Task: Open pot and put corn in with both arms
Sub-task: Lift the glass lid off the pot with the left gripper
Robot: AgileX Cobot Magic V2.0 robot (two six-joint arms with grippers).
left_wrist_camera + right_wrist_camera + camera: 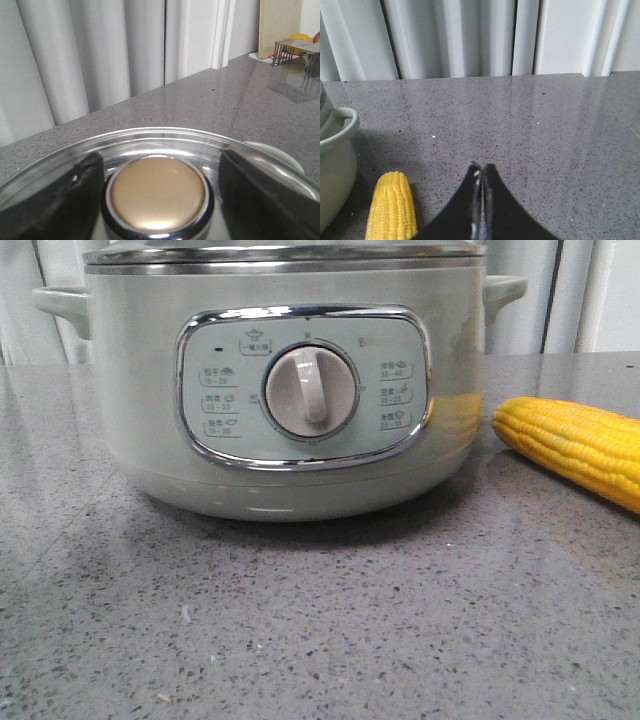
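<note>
Yellow corn (391,206) lies beside the right jaws, pressed together; left jaws wide around lid knob (157,194).

Pot (300,390) panel labels too small to read.

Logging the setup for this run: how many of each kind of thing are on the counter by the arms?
Pot: 1
Glass lid with knob: 1
Corn cob: 1
Total: 3

Matte black jaws, curved and tapering to thin tips.
</note>
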